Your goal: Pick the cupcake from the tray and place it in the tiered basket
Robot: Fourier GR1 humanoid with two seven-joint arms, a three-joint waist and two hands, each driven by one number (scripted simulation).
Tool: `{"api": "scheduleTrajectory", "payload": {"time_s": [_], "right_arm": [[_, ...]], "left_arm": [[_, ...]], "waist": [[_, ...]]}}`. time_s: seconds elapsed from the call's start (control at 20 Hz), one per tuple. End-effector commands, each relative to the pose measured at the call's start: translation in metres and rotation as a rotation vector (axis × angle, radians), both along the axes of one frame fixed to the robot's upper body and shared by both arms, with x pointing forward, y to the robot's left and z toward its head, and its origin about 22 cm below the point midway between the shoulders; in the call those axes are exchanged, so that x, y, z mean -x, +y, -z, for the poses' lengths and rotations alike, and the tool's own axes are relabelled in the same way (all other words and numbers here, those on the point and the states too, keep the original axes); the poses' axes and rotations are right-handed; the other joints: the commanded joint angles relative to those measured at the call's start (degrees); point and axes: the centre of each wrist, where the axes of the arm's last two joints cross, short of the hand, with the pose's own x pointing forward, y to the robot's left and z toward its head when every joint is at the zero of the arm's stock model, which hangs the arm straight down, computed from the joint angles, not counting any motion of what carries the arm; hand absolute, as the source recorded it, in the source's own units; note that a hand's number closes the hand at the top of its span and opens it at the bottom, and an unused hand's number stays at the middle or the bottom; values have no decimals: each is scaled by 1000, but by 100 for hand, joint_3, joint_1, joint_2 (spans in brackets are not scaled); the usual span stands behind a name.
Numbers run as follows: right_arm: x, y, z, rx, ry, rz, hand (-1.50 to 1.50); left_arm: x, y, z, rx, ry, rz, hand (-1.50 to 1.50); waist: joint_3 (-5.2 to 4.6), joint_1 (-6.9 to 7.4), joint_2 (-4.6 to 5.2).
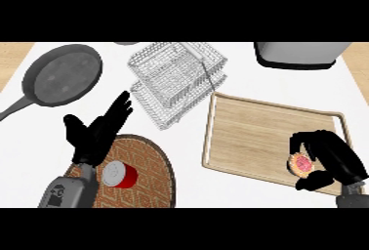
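Where right hand clasps cupcake, near edge of tray close.

Bright, even light falls flat across the white counter.

This is a kitchen: a white tabletop carries a dark frying pan, a wire basket with tiers, a wooden tray and a round woven placemat with a small red cup on it. The grey box at the far edge may be a toaster, only partly in view.
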Motion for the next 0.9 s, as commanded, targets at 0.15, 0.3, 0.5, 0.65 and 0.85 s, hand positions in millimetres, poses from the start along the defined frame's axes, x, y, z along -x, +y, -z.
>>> {"api": "scheduleTrajectory", "payload": {"time_s": [0.15, 0.3, 0.5, 0.65, 0.85], "right_arm": [[-81, 11, -74, -109, 87, -83, 150], [-79, 20, -100, -236, 46, -87, 150], [-74, 11, -147, -310, -96, -114, 150], [-85, 7, -198, -341, -159, -132, 150], [-78, 22, -234, -391, -227, -158, 150]], "left_arm": [[4, 14, 5, -15, 7, -12, 0], [-1, 13, -2, 2, 5, -36, 0], [-4, 2, -4, -3, 14, -42, 0], [-1, 14, -5, -3, 9, -40, 0], [-2, 13, 5, -18, 8, -33, 0]], "waist": [[62, -121, -13], [61, -194, -35], [62, -236, -38], [62, -183, -31], [61, -211, -35]]}}
